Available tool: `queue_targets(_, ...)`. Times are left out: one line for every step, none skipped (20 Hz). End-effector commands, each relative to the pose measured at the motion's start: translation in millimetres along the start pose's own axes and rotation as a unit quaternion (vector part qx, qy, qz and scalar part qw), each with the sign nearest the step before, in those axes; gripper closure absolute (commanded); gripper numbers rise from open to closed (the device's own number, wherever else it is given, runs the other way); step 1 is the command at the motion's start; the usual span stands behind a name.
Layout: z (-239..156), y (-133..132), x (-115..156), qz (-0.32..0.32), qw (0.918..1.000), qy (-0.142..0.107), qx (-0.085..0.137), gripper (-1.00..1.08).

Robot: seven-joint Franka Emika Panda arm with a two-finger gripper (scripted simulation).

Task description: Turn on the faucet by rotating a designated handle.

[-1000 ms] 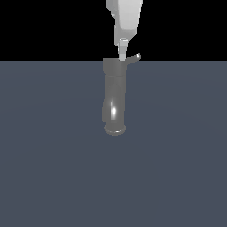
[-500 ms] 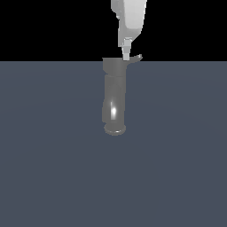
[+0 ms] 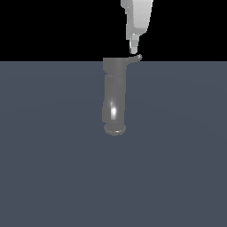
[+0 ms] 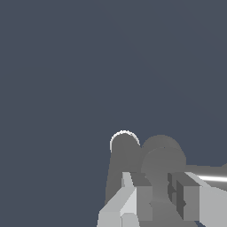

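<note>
Nearest in the exterior view is just the flat slate-blue bench (image 3: 53,177), plain and bare-looking all the way across. A bit further back sits the faucet (image 3: 115,99), a glossy grey tube with its flared round rim at the bottom and a bright highlight low on the tube. Its wider cap is at the top, right around where the bench meets the black background.

The handle (image 3: 135,58) pokes out of the cap toward the exterior view's right, thin with a rounded tip. The white hand (image 3: 133,50) comes down from above and its tip hangs right over the handle, close enough that I can't say if they touch.

From outside the hand reads as one narrow point, so no gap shows. The wrist view fills that in: two fingers (image 4: 133,201) sit apart with the cap's dome between them, so it's parted, not clamped on anything. There the faucet (image 4: 124,164) runs away from the camera, and the handle (image 4: 208,175) is a dark grey rod off one side.

Beyond the bench, just black.
</note>
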State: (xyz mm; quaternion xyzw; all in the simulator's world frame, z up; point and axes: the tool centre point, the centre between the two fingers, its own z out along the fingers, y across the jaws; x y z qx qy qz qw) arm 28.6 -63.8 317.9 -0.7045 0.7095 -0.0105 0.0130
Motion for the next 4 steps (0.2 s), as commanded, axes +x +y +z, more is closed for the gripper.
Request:
queue_targets(20.3, 1.1, 22.2, 0.016, 0.9997, 0.001, -0.017, 1.08)
queue_targets(20.3, -1.1, 24.5, 0.018, 0.9997, 0.002, -0.017, 1.08)
queue_targets(20.3, -3.3, 26.9, 0.019, 0.9997, 0.002, -0.017, 1.08)
queue_targets(20.3, -3.3, 26.9, 0.019, 0.9997, 0.002, -0.017, 1.08)
